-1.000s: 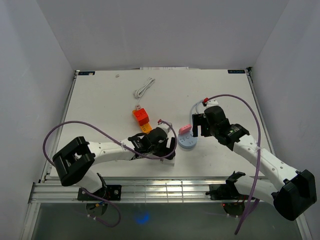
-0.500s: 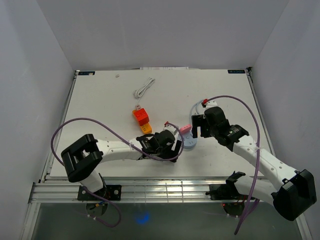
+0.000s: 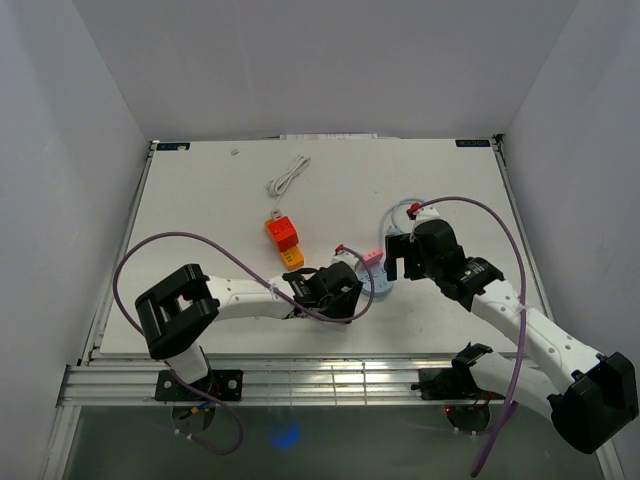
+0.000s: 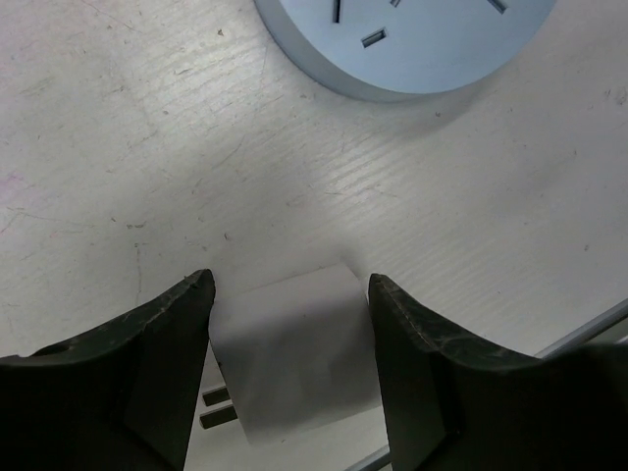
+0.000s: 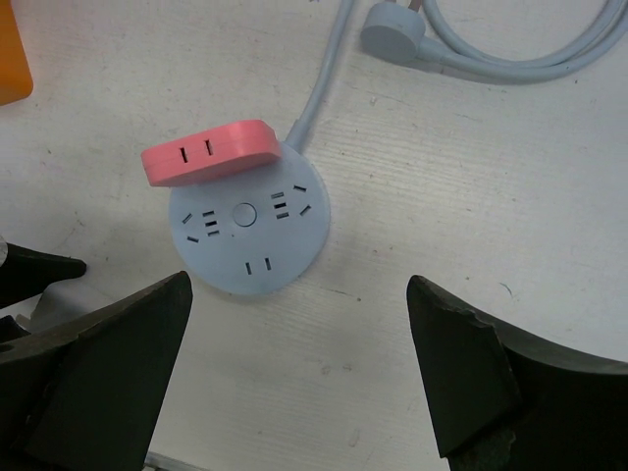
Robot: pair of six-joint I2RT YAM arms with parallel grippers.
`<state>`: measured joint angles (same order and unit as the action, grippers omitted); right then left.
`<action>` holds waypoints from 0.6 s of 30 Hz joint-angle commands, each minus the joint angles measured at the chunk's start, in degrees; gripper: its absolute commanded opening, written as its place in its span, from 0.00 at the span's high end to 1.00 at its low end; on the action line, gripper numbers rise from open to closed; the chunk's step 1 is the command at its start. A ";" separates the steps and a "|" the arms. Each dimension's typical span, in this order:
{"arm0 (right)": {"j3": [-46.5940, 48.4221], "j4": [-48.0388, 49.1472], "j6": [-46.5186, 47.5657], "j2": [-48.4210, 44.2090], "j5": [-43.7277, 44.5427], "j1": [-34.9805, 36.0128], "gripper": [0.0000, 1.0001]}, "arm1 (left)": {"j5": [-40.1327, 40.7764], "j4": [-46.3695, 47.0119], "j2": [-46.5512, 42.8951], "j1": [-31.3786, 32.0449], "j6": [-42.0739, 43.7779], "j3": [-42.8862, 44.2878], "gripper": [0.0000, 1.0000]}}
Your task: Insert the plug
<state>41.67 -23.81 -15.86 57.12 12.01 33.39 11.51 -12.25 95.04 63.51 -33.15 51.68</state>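
The white plug [image 4: 294, 353] is seen lying flat on the desk [image 3: 200, 200], caught between the fingers of the left hand [image 4: 289, 285], one finger against each flank. It is being grasped, though how firmly cannot be judged. Its two prongs [image 4: 218, 407] are shown at the wrist end of the body, running level with the desk and turned sideways, not towards the sockets.

The round socket block [image 4: 412, 49] is found straight ahead of that hand, apart from the plug, a strip of bare desk between them. In the top view it sits just to the right of the left hand [image 3: 345, 290] and a touch farther. Its slots face upward, so the prongs are judged to be a quarter turn off: the plug must be lifted and tipped prongs-down before it can be carried over.

A pink adapter [image 5: 208, 152] is perched on the far-left edge of the block [image 5: 250, 240]; free slots are left on the rest of the face.

The right hand [image 5: 296, 285] is held above the block, spread wide, nothing gripped. The plug is nearer the left arm by far.
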 commanded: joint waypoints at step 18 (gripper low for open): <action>-12.39 16.95 6.46 -19.06 -22.82 -0.34 0.02 | -41.73 -3.75 -11.37 -19.11 -5.87 7.29 0.82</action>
<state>31.48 -14.28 -10.76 40.88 -4.86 33.39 -16.99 -18.55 87.50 46.96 -35.97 58.02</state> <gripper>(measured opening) 0.978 0.701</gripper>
